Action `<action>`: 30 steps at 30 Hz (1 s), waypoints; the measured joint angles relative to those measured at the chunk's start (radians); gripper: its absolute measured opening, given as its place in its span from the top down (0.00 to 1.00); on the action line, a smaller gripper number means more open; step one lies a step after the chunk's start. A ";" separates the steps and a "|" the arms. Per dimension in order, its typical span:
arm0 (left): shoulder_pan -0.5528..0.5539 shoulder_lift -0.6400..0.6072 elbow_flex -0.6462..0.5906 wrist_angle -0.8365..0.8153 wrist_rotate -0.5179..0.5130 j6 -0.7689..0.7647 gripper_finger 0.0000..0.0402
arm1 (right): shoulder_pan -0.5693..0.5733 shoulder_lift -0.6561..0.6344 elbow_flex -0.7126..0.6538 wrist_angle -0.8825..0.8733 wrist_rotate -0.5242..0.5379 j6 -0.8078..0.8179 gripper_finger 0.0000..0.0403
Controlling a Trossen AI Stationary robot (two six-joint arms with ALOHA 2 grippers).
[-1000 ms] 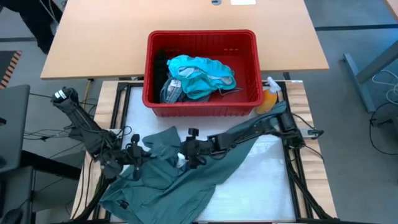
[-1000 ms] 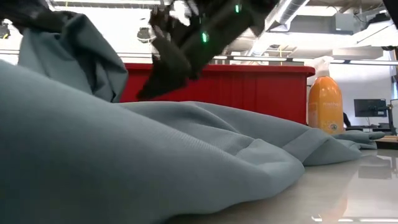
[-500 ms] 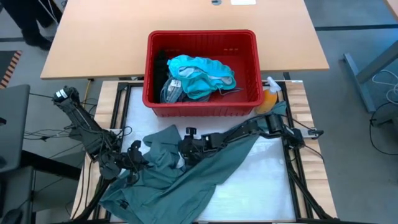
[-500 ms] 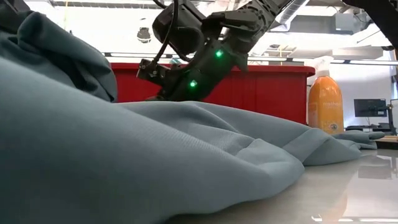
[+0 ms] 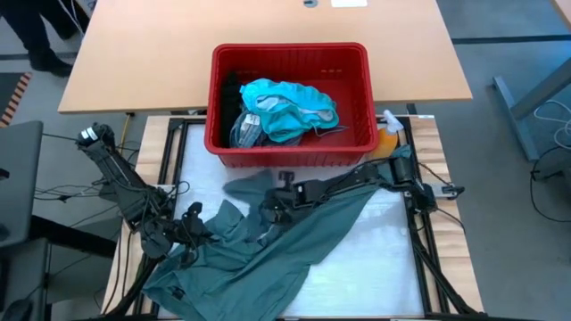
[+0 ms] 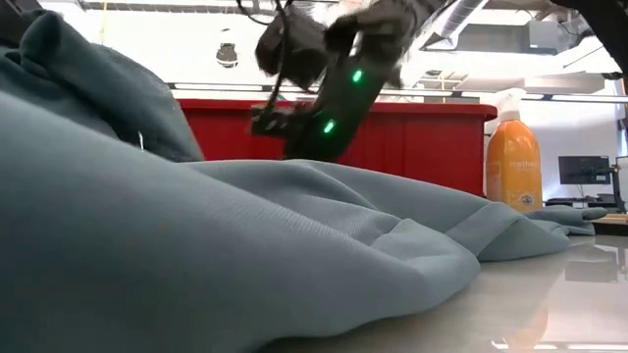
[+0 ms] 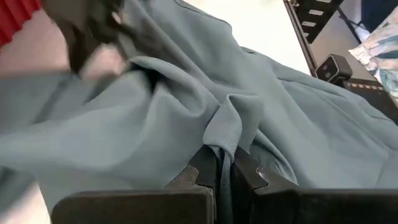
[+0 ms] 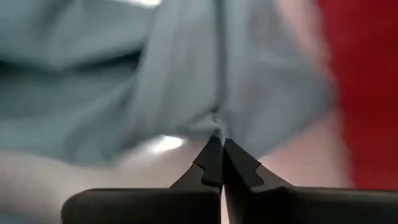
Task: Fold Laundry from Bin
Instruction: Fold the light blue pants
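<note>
Wrist views: both grippers [image 7: 222, 165] [image 8: 221, 155] clamped on grey-green garment [image 5: 294, 245] w/ fabric pinched

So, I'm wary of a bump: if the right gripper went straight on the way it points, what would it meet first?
Probably the red bin. The right gripper, shut on the grey-green garment, faces its wall just past the pinched fold; depth is unclear.

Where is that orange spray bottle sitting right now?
From above, the orange spray bottle with a white trigger top stands at the table's far right, just outside the right corner of the red slotted plastic bin, beside the right arm.
</note>
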 joint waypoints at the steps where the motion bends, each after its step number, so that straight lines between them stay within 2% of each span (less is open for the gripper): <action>1: -0.005 0.000 0.000 0.000 -0.004 0.002 1.00 | 0.007 -0.036 0.000 -0.077 0.052 0.028 0.95; 4: -0.017 0.000 0.000 0.003 -0.024 0.003 1.00 | 0.026 -0.142 0.002 -0.311 0.183 0.154 0.95; 7: -0.020 0.000 0.000 0.010 -0.053 0.010 1.00 | 0.054 -0.223 0.002 -0.543 0.306 0.350 0.95; 13: -0.014 0.028 0.000 0.056 -0.137 0.042 1.00 | 0.126 -0.322 0.002 -0.954 0.449 0.871 0.95; 17: 0.022 0.094 0.000 0.089 -0.146 0.047 1.00 | 0.220 -0.324 0.001 -1.119 0.595 1.213 0.95; 20: 0.049 0.149 0.000 0.142 -0.137 0.072 1.00 | 0.306 -0.315 -0.015 -1.165 0.696 1.433 0.95; 21: 0.056 0.167 0.000 0.159 -0.120 0.084 1.00 | 0.333 -0.314 -0.039 -1.152 0.695 1.482 0.95; 23: 0.062 0.193 0.000 0.190 -0.074 0.099 1.00 | 0.376 -0.313 -0.101 -1.068 0.607 1.525 0.95; 27: 0.061 0.208 0.000 0.221 0.003 0.101 1.00 | 0.458 -0.311 -0.216 -0.850 0.282 1.471 0.95; 30: 0.061 0.208 0.000 0.254 0.022 0.110 1.00 | 0.515 -0.311 -0.244 -0.743 0.117 1.421 0.92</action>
